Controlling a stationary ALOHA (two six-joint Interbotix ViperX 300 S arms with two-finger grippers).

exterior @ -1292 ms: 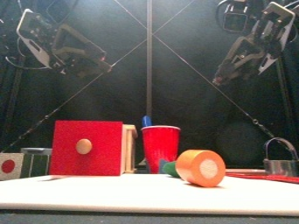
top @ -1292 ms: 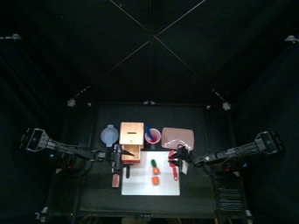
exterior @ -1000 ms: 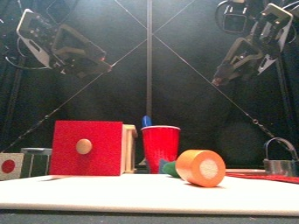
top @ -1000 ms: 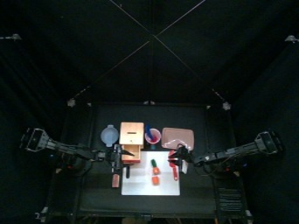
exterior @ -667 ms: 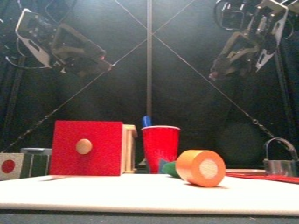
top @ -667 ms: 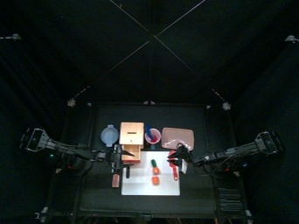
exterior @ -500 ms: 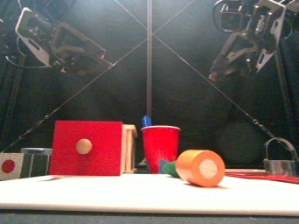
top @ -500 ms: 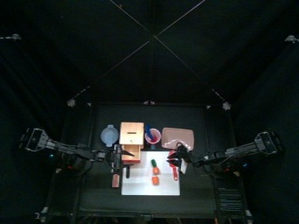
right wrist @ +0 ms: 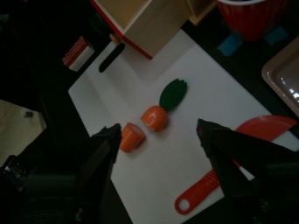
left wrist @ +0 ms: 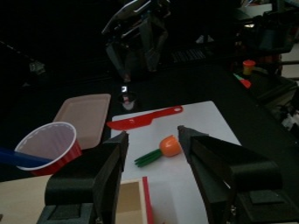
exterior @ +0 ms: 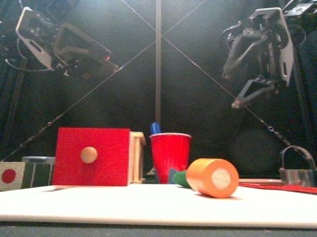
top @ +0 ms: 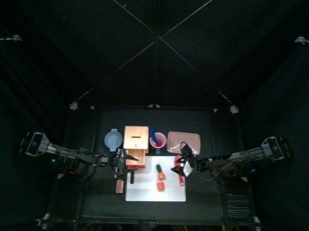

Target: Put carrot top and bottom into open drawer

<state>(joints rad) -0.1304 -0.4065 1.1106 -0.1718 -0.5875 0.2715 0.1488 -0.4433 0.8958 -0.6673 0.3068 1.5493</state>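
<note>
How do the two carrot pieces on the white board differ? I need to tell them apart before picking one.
One carrot piece carries a green leaf at one end; the other piece is plain orange with none. The leafy piece lies nearer the red cup; the plain one lies farther from it. They lie close together. Both are stubby, orange and rest on the white board, with neither claw on them.

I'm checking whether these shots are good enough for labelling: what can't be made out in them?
- Drawer interior: front view shows only the red front of the box; top view too small to tell whether the drawer is open.
- Second carrot piece: mostly hidden in front view behind the near carrot piece; both show in right wrist view.
- Blue thing behind the red cup: mostly hidden.
- Metal thing: cut off by the front view's right edge.
</note>
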